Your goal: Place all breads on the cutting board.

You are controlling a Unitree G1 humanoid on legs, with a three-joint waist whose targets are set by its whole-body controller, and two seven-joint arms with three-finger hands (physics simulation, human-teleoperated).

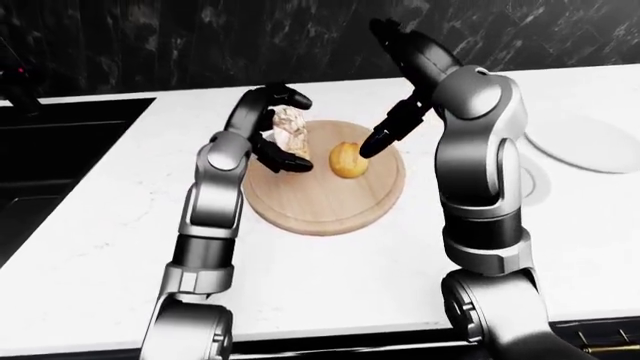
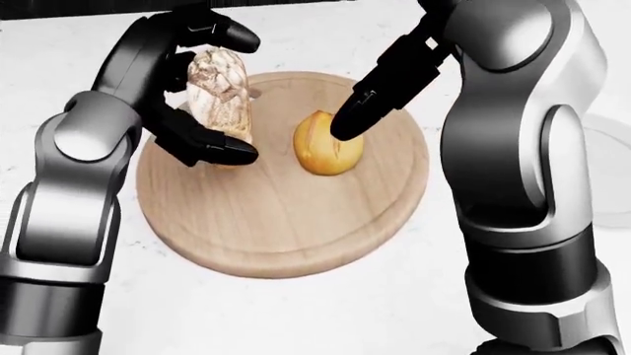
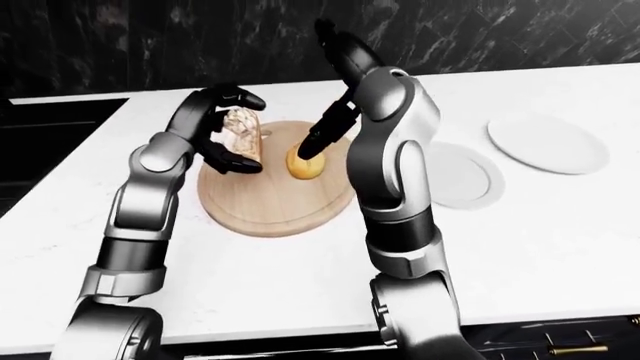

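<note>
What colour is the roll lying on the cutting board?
Golden yellow, with a browner crust at one end. The roll shows best in the head view.

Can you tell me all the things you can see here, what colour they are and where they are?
cutting board: 1, light wood, round, on the white counter, middle of the head view.
bread roll: 1, golden yellow, lying on the board, right of its middle.
bread slice: 1, pale brown and crusty, held upright over the board's left edge.
plates: 2, white, on the counter at the right of the right-eye view.
counter: 1, white marble.
sink: 1, black, at the left of the left-eye view.
wall: 1, dark marble, along the top.
left hand: 1, black, fingers closed round the bread slice.
right hand: 1, black, fingertip at the roll's top, not gripping.
</note>
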